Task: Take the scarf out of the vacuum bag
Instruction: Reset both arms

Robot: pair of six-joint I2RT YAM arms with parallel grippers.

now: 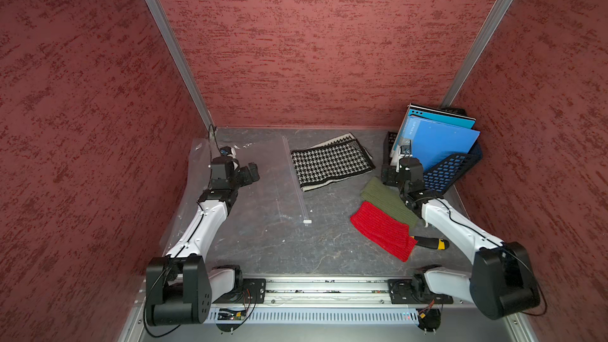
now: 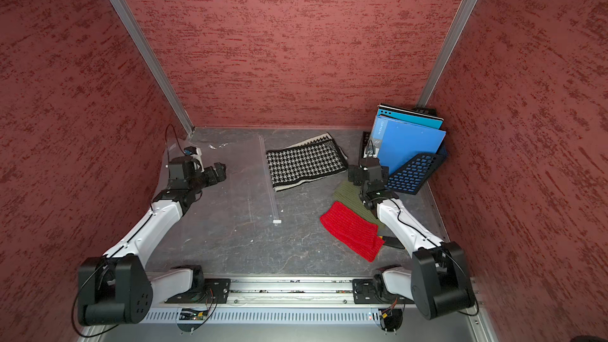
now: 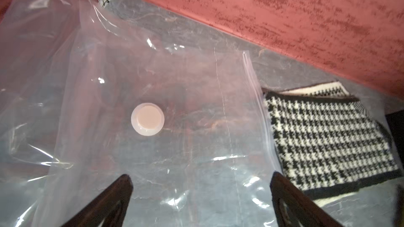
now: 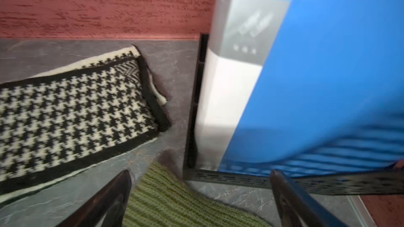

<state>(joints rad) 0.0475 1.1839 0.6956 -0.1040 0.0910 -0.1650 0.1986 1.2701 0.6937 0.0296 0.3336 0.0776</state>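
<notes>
Vacuum bag (image 1: 260, 199) is lying flat over the left half of the table (image 1: 296, 251), its zip strip (image 1: 297, 182) running back to front. Scarf (image 1: 330, 162) is lying outside it, just beside the strip, its long axis running crosswise and its right end angling toward the back wall. Left gripper (image 3: 201, 179), above the bag, and right gripper (image 4: 201, 177), near the scarf's right end, are hanging with jaws wide apart, gripping nothing.

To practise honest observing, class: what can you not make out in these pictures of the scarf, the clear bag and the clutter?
- Tool: working end under the red cloth, in a top view.
- Green cloth: near end covered by the red cloth and right arm, both top views.
- Folder lettering: blurred in the right wrist view.
- Bag: cut off by the frame in the left wrist view.
</notes>
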